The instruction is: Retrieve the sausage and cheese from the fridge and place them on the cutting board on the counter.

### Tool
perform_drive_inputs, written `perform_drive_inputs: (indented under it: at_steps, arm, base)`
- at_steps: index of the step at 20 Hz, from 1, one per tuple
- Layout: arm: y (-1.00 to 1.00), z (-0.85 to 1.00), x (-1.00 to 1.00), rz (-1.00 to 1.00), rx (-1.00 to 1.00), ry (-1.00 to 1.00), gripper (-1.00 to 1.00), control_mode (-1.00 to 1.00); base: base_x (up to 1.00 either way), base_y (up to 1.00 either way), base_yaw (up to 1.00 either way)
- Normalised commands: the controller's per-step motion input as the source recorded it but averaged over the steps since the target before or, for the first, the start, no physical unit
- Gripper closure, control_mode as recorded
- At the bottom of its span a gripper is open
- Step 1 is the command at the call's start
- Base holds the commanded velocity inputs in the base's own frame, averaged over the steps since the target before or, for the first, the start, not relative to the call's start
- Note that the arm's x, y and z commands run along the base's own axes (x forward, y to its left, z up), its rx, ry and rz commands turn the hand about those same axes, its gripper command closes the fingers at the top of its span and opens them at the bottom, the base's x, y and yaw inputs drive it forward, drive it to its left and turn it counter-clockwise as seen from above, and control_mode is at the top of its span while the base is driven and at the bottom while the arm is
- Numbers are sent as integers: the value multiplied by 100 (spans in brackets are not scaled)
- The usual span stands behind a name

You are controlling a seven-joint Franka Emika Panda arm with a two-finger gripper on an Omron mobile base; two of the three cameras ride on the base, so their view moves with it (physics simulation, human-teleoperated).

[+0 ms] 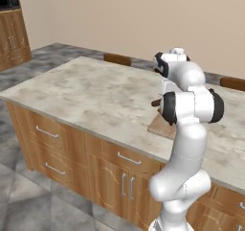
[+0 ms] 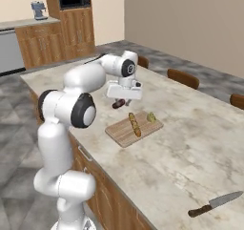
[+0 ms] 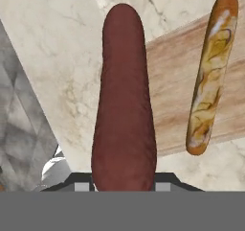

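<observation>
Sausage, the stubby dark red-brown cylinder (image 2: 118, 103), hangs clamped in the white arm's two-finger gripper (image 2: 122, 100) above the mottled stone counter (image 2: 190, 143), just beside the light-brown wooden cutting board (image 2: 121, 133) carrying a golden bread stick (image 2: 135, 124) and small yellow-olive cheese wedge (image 2: 151, 116). From the hand, the sausage (image 3: 123, 105) overlaps the board's edge (image 3: 172, 81).

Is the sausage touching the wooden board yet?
Apart. In the right base view the sausage hangs in the gripper above the counter, off the far-left edge of the board, with bare stone between them.
</observation>
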Motion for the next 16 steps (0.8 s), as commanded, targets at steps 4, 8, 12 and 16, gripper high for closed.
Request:
perform_drive_inputs:
  at_steps: [4, 8, 12, 16]
  arm:
    - [-2, -70, 12, -3, 0, 0, 100, -100]
    - [-15, -58, 2, -6, 0, -1, 100, -100]
    - [-4, -38, 0, -6, 0, 0, 100, -100]
    - [0, -31, 1, -6, 0, -8, 100, -100]
  base:
    - [0, 0, 0]
    - [0, 0, 0]
    - [0, 0, 0]
    - [0, 0, 0]
